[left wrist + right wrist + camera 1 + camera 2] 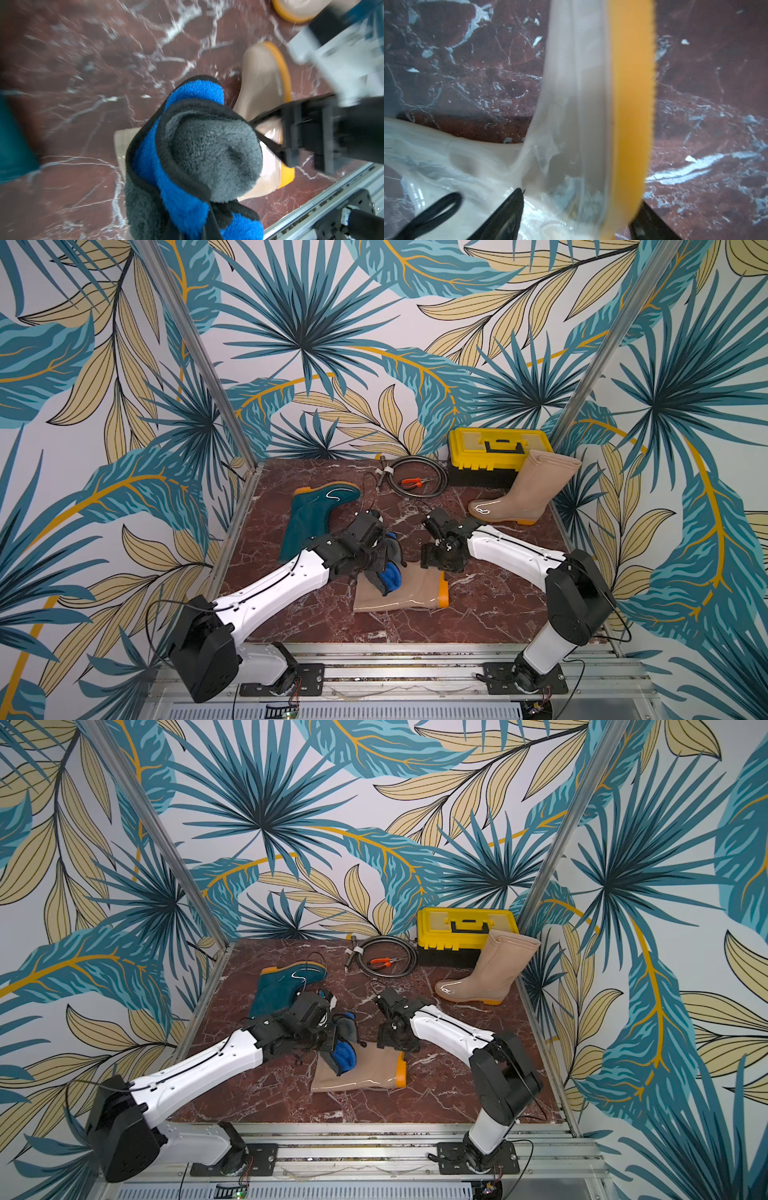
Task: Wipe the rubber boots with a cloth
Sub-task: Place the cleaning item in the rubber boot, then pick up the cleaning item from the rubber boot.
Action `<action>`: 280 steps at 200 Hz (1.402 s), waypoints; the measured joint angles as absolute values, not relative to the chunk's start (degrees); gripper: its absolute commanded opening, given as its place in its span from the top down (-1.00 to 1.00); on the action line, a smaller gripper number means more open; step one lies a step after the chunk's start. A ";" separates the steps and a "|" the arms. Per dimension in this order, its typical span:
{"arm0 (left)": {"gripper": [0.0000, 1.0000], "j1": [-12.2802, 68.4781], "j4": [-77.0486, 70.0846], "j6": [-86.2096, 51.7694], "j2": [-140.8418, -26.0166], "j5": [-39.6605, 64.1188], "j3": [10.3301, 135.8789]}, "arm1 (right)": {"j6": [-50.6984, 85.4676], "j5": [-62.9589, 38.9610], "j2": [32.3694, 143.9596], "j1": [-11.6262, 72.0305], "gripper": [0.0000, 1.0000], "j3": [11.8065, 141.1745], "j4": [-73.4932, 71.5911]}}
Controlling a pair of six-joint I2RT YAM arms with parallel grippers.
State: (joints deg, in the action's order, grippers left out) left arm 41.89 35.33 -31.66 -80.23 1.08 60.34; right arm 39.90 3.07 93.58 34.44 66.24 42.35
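1. Marble-look and red-brown with white veins, the table [478, 614] is flat and glossy in both top views. The teal boot [316, 514] [278, 986], slick rubber with an orange sole, lies on its side near the left edge. The upright tan boot [528, 493] [490, 969] stands near the far right corner, just beside a boxy yellow-lidded toolbox [494, 452]. A coiled grey hose [442, 479] rings orange-handled pliers [411, 482] by the far edge.
2. Also in both top views, the lying tan boot [415, 593] [365, 1073] rests on its side between the middle and the near edge, with its ridged orange sole facing the right edge. The left fingers [371, 568] are clamped together on the cloth [392, 576] [345, 1054], which hangs bunched over that boot's shaft. The right fingers [451, 566] are at the boot's foot.
3. In the left wrist view, the cloth [207, 145] fills the middle. It is a fluffy pile, bright blue on one face and grey on the other, edged with a black hem. Behind it, the lying tan boot [264, 83] shines smooth. The right arm's black parts are blurred.
4. In the right wrist view, the lying tan boot [571, 104] looks translucent and glossy, and its sole has a saw-toothed edge. The right fingers [506, 212] stand wide apart, one on each side of the foot. I cannot tell whether they touch it.
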 measured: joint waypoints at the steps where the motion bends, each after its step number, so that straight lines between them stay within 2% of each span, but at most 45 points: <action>1: 0.72 41.91 35.31 -31.68 -80.40 1.17 60.34 | 39.90 3.11 93.41 34.41 -0.62 66.17 42.35; 38: -0.01 41.95 32.10 -32.60 -87.42 4.08 60.34 | 40.73 3.03 84.68 34.04 -0.62 60.71 42.28; 77: -0.72 41.85 30.92 -34.22 -89.89 5.67 58.48 | 43.53 -1.52 83.88 34.02 -0.62 52.42 39.51; 93: -0.94 41.80 30.70 -34.24 -88.86 6.46 57.04 | 44.88 -4.03 83.77 33.98 -0.62 50.28 36.69; 100: -1.00 41.78 30.63 -34.33 -88.18 6.74 56.27 | 45.39 -4.89 83.64 34.00 -0.62 49.47 35.59; 150: -1.00 41.78 28.93 -35.22 -89.08 8.56 54.19 | 46.94 -8.69 83.31 34.00 -0.56 46.26 30.59; 160: -0.87 41.78 27.22 -35.53 -90.83 8.86 54.19 | 47.35 -9.21 83.37 34.00 -0.48 45.43 29.34; 176: -0.46 41.78 24.69 -36.91 -93.47 8.75 54.19 | 47.72 -10.02 83.48 33.95 -0.23 44.21 27.18; 190: -0.05 41.78 23.44 -37.54 -94.59 7.94 54.19 | 47.92 -9.98 83.48 33.82 0.00 43.24 26.15; 199: 0.28 41.71 23.00 -37.26 -94.61 7.51 54.19 | 48.07 -9.91 83.44 33.69 0.13 42.87 25.85; 209: 0.66 41.74 21.98 -37.76 -94.08 6.85 54.06 | 47.72 -9.85 83.09 33.58 0.24 42.41 25.43; 221: 0.99 41.74 20.86 -37.15 -92.71 6.04 53.39 | 47.79 -9.61 82.41 33.52 0.34 41.93 25.19; 244: 1.00 41.85 19.84 -36.29 -88.66 5.06 51.62 | 47.79 -9.56 81.36 33.34 0.38 41.19 24.73; 264: 1.00 41.58 19.84 -35.66 -86.17 4.75 51.27 | 47.64 -9.82 80.95 33.28 0.08 40.86 24.29; 280: 1.00 41.52 19.66 -35.09 -85.12 4.95 51.27 | 47.11 -10.44 80.82 33.36 0.07 40.75 23.57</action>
